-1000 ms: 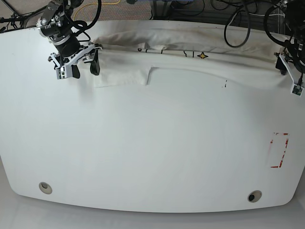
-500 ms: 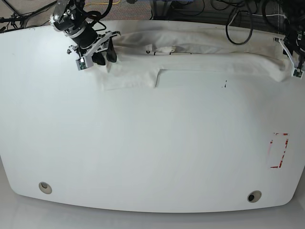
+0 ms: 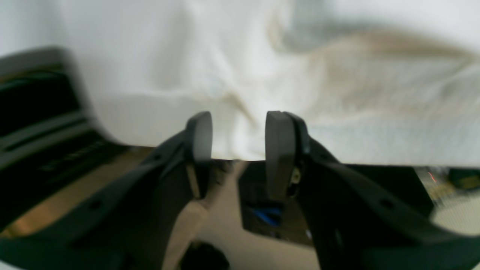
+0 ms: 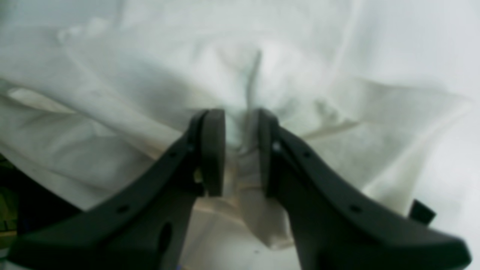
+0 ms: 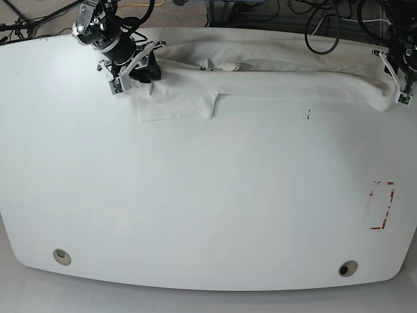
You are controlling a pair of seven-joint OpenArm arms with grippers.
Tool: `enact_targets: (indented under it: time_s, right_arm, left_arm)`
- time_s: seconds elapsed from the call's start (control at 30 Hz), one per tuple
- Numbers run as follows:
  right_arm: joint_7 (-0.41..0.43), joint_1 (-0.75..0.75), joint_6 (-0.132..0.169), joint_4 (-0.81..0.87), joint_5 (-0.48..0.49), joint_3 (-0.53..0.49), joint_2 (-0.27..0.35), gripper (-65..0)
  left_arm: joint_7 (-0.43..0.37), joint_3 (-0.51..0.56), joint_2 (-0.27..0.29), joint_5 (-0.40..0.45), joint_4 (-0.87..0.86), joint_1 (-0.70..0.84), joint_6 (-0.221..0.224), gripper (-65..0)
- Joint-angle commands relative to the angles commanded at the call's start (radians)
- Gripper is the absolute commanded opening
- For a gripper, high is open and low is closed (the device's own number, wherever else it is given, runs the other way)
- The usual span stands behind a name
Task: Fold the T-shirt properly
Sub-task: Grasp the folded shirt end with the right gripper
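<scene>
At the far left corner of the white table (image 5: 195,215), the right gripper (image 5: 133,72) sits low on the T-shirt (image 5: 273,91). Its wrist view shows the two dark fingers (image 4: 212,150) nearly together with a ridge of white cloth pinched between them, so it is gripping the shirt's edge there. The shirt itself lies stretched in a long, flattened band along the far edge of the table, with a sleeve flap (image 5: 172,104) jutting toward the middle just beside that gripper.

Moving right along the band, the cloth is mostly smooth, with a shallow step near the sleeve and a soft bulge at the far right end.

There the left gripper (image 5: 397,81) hangs at the table's corner. Its wrist view shows a clear gap between the fingers (image 3: 275,150), with cloth beyond but nothing visibly held, so it appears open.

The step in hand looks like taking both far corners to draw the shirt flat. To do it well, the left gripper should close on a single hem layer before either arm pulls, and both should then move together, evenly, keeping the cloth taut but not dragged off the edge.
</scene>
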Motion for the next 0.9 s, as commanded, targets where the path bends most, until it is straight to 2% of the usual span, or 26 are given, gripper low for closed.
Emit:
enact_targets:
  time_s: [0.17, 0.23, 0.67, 0.83, 0.9]
  right_arm:
    - [0.075, 0.006, 0.000, -0.089, 0.000, -0.002, 0.043, -50.9]
    - [0.094, 0.009, 0.000, -0.118, 0.000, -0.002, 0.055, -50.7]
    - [0.178, 0.141, 0.000, -0.322, 0.000, 0.002, 0.158, -50.7]
    - [0.180, 0.209, 0.000, -0.397, 0.000, 0.002, 0.203, -50.9]
    - [0.181, 0.238, 0.000, -0.428, 0.000, 0.003, 0.218, -51.0]
  left_arm:
    - [-0.087, 0.028, -0.003, 0.000, -0.084, -0.002, 0.000, -44.0]
    - [-0.100, 0.043, -0.002, 0.000, -0.095, -0.011, 0.000, -44.0]
    - [-0.101, 0.186, 0.002, 0.002, -0.233, -0.199, 0.000, -44.0]
    - [-0.101, 0.222, 0.005, -0.002, -0.279, -0.247, 0.000, -44.0]
    - [-0.101, 0.224, 0.021, 0.002, -0.284, -0.262, 0.000, -44.0]
